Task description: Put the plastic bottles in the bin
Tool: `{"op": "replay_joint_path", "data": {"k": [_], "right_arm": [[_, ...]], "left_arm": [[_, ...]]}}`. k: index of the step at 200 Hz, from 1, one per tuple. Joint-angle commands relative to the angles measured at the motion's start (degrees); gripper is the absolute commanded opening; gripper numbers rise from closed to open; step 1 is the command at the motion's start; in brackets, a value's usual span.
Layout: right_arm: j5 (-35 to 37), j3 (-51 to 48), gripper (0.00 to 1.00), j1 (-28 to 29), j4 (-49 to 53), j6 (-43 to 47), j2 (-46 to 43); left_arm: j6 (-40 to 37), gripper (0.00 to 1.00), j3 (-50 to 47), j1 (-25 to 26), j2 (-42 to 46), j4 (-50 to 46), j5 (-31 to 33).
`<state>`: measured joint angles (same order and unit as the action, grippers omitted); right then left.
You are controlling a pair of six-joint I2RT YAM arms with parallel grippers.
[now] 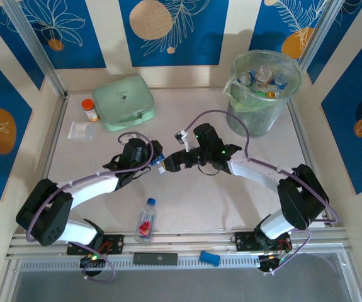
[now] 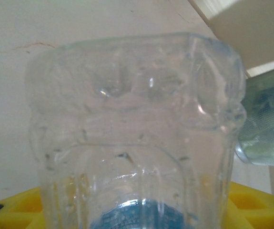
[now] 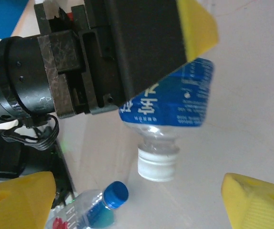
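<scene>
Overhead view of a pale table with two robot arms meeting near its centre. At far left stand one orange-capped jar (image 1: 90, 109) and one mint-green zip case (image 1: 127, 102), neither part of the job.

Left of centre, the left gripper (image 1: 154, 162) is pinched on one clear bottle (image 3: 175, 95) with a blue label and a white cap, the cap pointing toward the other arm. Nearer the front edge, a second bottle (image 1: 146, 220), red-labelled and blue-capped, lies on its side, well apart from both claws.

Just right of centre, the right gripper (image 3: 137, 199) has its yellow fingers (image 3: 17, 200) spread wide, one on each side of the white cap, touching nothing.

At far right stands one bin (image 1: 265, 116) holding several binned bottles (image 1: 262, 78), at least four; the exact count is unclear.

This looks like a handover between the arms. The right claw probably needs to close on the neck before the left lets go, then carry the bottle to the bin.
</scene>
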<state>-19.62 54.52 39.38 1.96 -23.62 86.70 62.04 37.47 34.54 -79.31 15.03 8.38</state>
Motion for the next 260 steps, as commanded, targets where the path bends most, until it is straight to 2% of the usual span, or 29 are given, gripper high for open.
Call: {"op": "replay_joint_path", "data": {"k": [1,43,90,155,168,187,207,242,260], "right_arm": [[-4.6,-0.1,0.90,0.4,-4.2,-1.9,2.5],[-2.6,0.4,0.89,0.4,-5.4,-1.6,4.5],[-3.7,2.1,0.88,0.4,-7.4,-2.3,7.4],[-5.3,3.8,0.81,0.7,-9.1,-4.2,10.5],[-5.4,3.9,0.77,0.7,-9.0,-4.3,10.7],[-5.4,3.9,0.65,0.8,-9.0,-4.3,11.0],[-5.3,3.8,0.57,0.7,-9.3,-4.3,10.8],[-4.8,3.1,0.52,0.0,-9.8,-4.3,10.4],[-4.4,2.8,0.52,-0.5,-9.5,-4.3,10.0]], "left_arm": [[1.0,0.54,1.2,-0.5,1.2,3.1,-5.6],[5.5,0.55,-1.0,-0.5,2.3,6.3,-9.7],[9.1,0.55,-3.0,-0.3,2.4,9.0,-12.9],[11.0,0.59,-4.4,0.9,1.9,13.6,-13.3],[11.4,0.59,-4.9,0.9,1.7,15.8,-13.4],[11.6,0.61,-5.2,1.0,1.2,17.6,-14.1],[11.7,0.63,-5.3,1.0,0.7,18.7,-15.1],[12.0,0.74,-5.7,1.0,0.0,20.2,-16.2],[11.6,0.91,-5.8,0.9,0.5,19.4,-16.1]]}}
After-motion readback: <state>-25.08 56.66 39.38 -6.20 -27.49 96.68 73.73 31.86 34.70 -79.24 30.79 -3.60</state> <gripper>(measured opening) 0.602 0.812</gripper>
